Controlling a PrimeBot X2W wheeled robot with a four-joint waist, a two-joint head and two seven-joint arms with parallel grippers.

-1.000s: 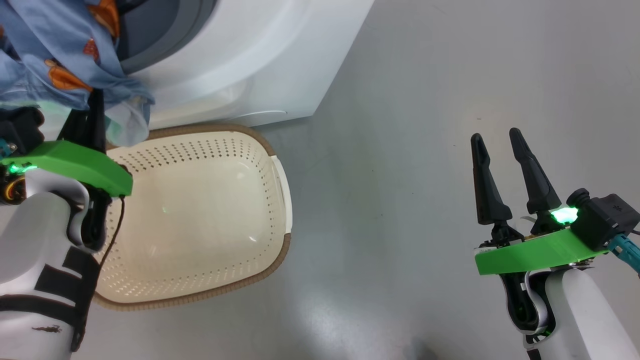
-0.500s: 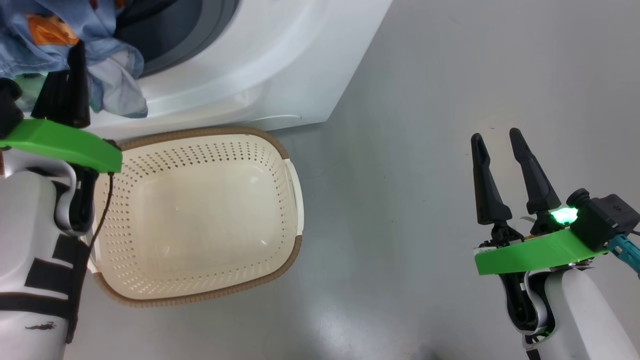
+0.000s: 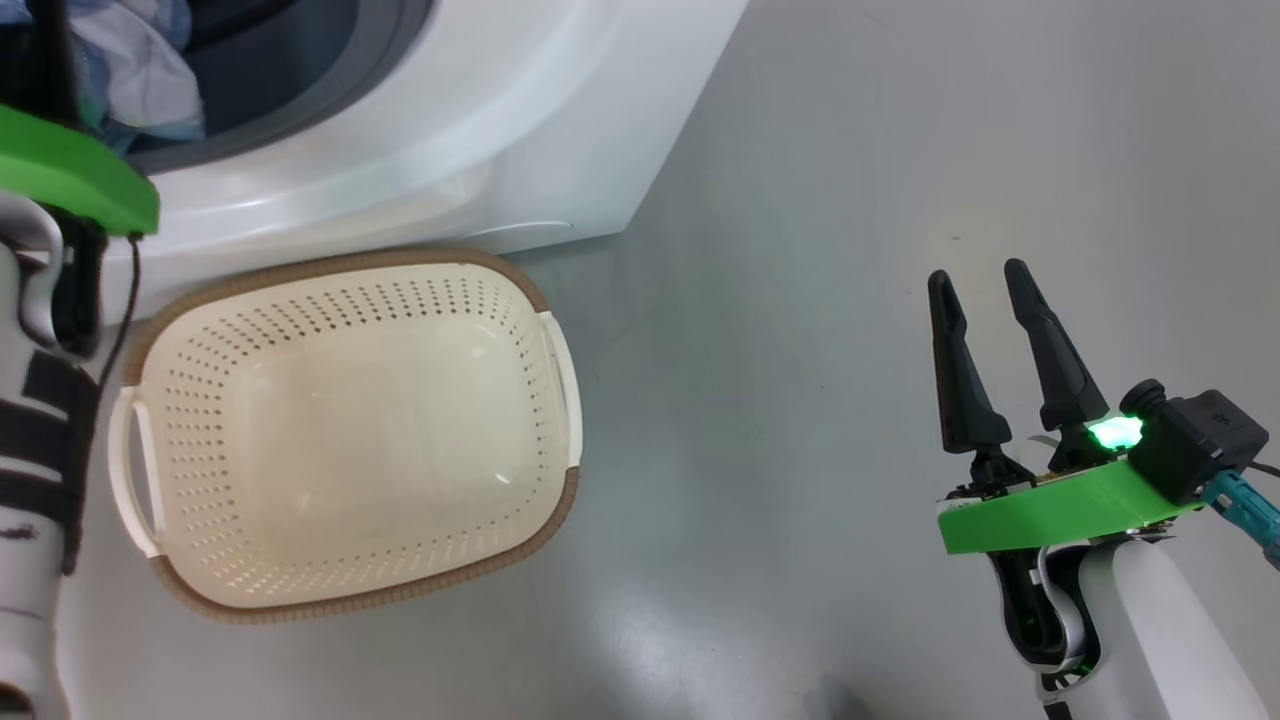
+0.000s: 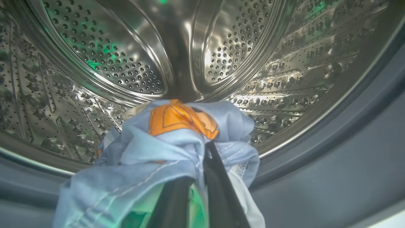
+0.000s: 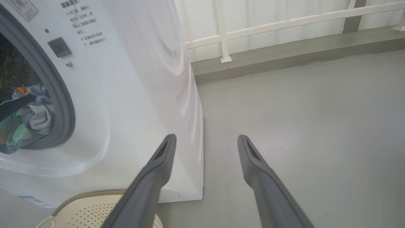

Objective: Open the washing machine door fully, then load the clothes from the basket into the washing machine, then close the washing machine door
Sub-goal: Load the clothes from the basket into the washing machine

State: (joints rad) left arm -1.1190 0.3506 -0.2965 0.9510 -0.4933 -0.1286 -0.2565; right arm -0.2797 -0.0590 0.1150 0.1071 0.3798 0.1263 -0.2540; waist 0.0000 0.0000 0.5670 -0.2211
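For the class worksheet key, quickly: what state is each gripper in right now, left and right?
Left gripper: shut on the blue garment, inside the drum.
Right gripper: open, holding nothing.

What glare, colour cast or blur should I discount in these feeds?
Left wrist view: green glints and hot highlights on the steel drum; light blue garment soft up close. Head view: pale glare patch on the floor. Right wrist view: right claw blurred, sheen streaks on the washing machine.
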